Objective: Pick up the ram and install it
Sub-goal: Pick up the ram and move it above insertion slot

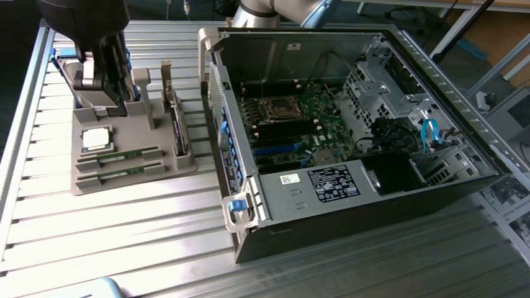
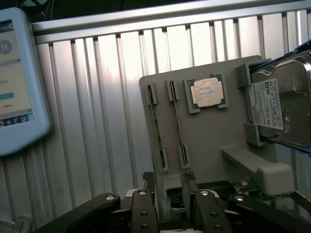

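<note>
A grey holder keeps two ram sticks lying in side-by-side slots, with a processor and a hard drive. Beside it on the ribbed metal bench stands an open computer case. The gripper hangs over the holder, fingers released and empty.

Robot arm built from smooth silver-grey tube sections, with a rounded, lighter joint cap. Towards the wrist sits a bulky matte black housing, and below it pale grey metal links. The gripper is a two-finger linkage type: glossy black bars with rounded ends, each hinged on a round silver pin. Its fingers are narrow and dark, ending in thin ridged tips
</note>
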